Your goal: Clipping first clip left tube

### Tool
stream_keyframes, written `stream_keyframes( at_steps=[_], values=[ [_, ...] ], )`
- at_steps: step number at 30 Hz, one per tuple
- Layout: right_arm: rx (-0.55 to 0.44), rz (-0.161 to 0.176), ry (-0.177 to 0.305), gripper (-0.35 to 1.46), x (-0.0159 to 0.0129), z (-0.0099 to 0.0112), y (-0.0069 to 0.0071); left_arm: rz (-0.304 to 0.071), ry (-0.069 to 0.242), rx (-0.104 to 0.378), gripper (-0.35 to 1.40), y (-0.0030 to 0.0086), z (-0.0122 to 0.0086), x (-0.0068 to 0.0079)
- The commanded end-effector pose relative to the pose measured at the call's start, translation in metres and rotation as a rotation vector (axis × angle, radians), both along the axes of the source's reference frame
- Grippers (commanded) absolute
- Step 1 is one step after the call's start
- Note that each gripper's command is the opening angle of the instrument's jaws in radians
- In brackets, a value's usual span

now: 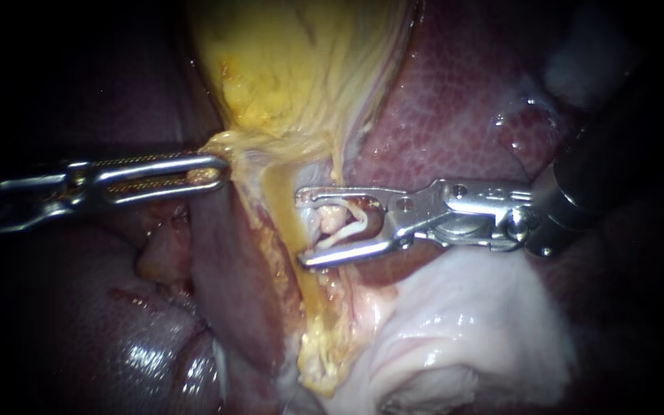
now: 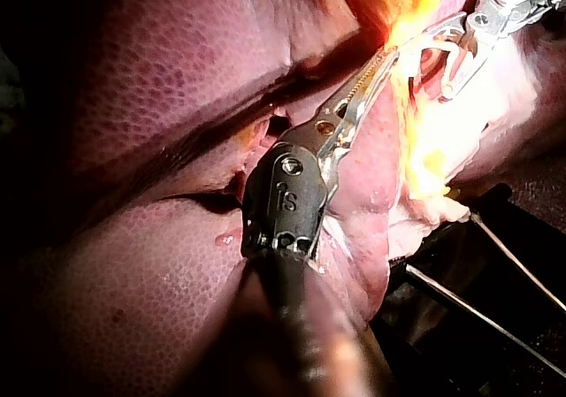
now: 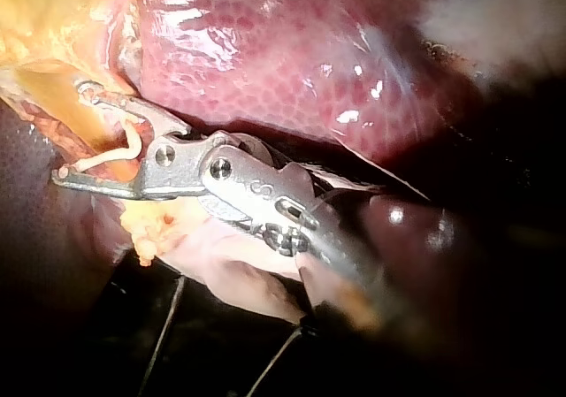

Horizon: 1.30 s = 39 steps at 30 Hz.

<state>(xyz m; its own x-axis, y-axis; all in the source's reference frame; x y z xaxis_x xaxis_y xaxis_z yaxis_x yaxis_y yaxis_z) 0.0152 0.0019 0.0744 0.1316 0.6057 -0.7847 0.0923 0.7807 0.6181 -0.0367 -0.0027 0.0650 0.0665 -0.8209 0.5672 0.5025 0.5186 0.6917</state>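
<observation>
Right instrument (image 1: 305,228): jaws stand wide apart with one white clip (image 1: 351,228) seated between them, touching both. Their tips are only at the right edge of the yellow tube (image 1: 293,77). Honestly can't tell from here if that's the left tube.

Left instrument (image 1: 220,170): jaws closed flat, pinching the edge of that yellow tissue and holding it taut.

The left wrist view catches both instruments; the right wrist view only gets its own, plus two thin pale threads (image 3: 164,339) under the tissue that the endoscope doesn't show. The endoscope gives the best look at the liver (image 1: 455,100) behind.

Count: two instruments, one clip, one tube I can make out.
</observation>
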Motion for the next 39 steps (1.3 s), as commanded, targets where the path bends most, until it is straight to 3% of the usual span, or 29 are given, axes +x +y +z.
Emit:
stream_keyframes(
  at_steps=[1,20,28,33,39],
  values=[
    [0.0,0.0,0.0,0.6,0.0,0.0,0.0,0.001,0.0,0.0,-0.35,0.0,0.0,0.0],
    [0.026,-0.016,0.007,0.6,-0.0016,-0.0012,-0.0009,-0.012,0.004,0.0,-0.35,0.0006,-0.0007,0.0016],
    [0.028,-0.042,0.018,0.6,-0.0023,-0.0009,-0.0025,-0.029,0.001,0.0,-0.35,0.0014,-0.0016,0.0028],
    [0.048,-0.075,-0.003,0.6,-0.0017,0.0006,-0.0042,-0.037,0.0,-0.001,-0.35,0.0016,-0.0019,0.0032],
    [0.067,-0.089,-0.001,0.6,-0.0006,0.0022,-0.0055,-0.038,0.001,-0.001,-0.35,0.0016,-0.0021,0.0031]
  ],
)
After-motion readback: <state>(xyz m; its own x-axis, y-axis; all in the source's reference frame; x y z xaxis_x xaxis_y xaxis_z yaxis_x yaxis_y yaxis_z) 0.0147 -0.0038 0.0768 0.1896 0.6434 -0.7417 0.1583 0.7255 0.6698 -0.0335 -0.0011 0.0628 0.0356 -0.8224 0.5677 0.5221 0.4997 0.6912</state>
